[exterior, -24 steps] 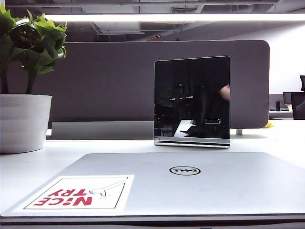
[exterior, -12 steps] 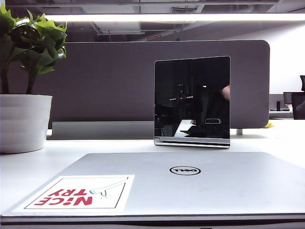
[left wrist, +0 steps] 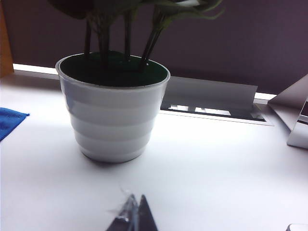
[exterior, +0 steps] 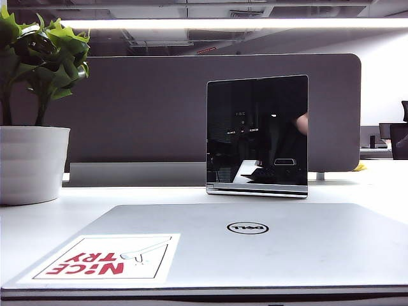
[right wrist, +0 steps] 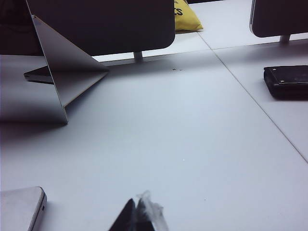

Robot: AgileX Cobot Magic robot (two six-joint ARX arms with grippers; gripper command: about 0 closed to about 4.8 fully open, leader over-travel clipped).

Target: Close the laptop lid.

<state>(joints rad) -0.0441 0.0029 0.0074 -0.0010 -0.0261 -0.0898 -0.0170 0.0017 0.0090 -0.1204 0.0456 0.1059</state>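
Across the exterior view, the laptop lid (exterior: 255, 245) is lying flat and shut in the foreground on the white surface (exterior: 83, 201), silver, its round black logo (exterior: 247, 227) facing up and the white sticker (exterior: 105, 258) with red letters sitting near its left corner. Behind it, apart from it, a glossy black panel (exterior: 257, 134) is standing upright and reflecting the room. A white plant pot (exterior: 32, 162) with green leaves is standing at far left. A grey divider (exterior: 146, 108) is running along the back. Neither of my tools is showing in this view.

Left wrist view: my left tool (left wrist: 133, 217) is hovering well above the surface, its fingertips pressed together with nothing between them. The ribbed plant pot (left wrist: 113, 115) is standing ahead of it, well apart. A blue cloth (left wrist: 8, 121) is peeking in at one edge, and a silver corner (left wrist: 296, 115) at the opposite edge; I cannot tell what that corner belongs to.

Right wrist view: my right tool (right wrist: 139, 215) is hanging low over the surface, tips clenched on nothing. A rounded silver corner (right wrist: 21, 207) is lying just beside it. Farther off, the panel's angled stand (right wrist: 65, 72) is resting on the surface, with a black case (right wrist: 286, 81) and a yellow bag (right wrist: 185, 14) well beyond.
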